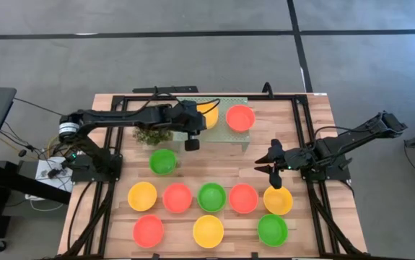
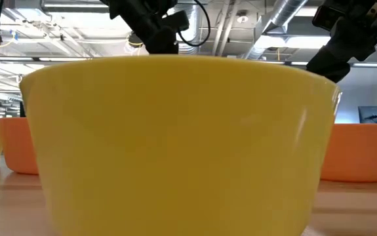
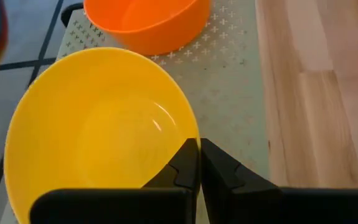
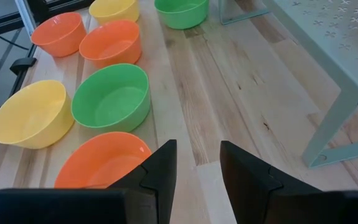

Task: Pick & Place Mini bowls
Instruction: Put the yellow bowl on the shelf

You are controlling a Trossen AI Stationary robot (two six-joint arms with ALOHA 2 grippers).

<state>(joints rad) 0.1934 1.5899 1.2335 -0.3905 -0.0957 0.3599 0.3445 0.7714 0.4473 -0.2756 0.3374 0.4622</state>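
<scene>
A yellow mini bowl (image 1: 209, 114) is over the pale green perforated tray (image 1: 223, 134) at the table's far side, next to a red-orange mini bowl (image 1: 240, 118) that stands on the tray. My left gripper (image 1: 198, 121) is shut on the yellow bowl; both also show in the left wrist view, the bowl (image 3: 98, 130) and the gripper (image 3: 198, 163). My right gripper (image 1: 263, 163) is open and empty above the table's right part, near a red-orange bowl (image 4: 104, 165). A green bowl (image 1: 162, 161) stands alone mid-table. Several more bowls stand in two rows near the front edge. My left gripper pinches the yellow bowl's rim and wall (image 3: 190, 138) on the side nearest the gripper, with one finger (image 3: 182, 167) inside the bowl and the other (image 3: 225, 171) outside. The bowl stays open side up over the tray. Whether its base rests on the tray does not show.
A bushy green plant (image 1: 153, 135) stands just left of the tray, under my left arm. The tray's legs (image 4: 347, 112) stand on the wood. A yellow bowl (image 2: 181, 144) fills the low view. Bare wood (image 1: 221, 162) lies between the tray and the bowl rows.
</scene>
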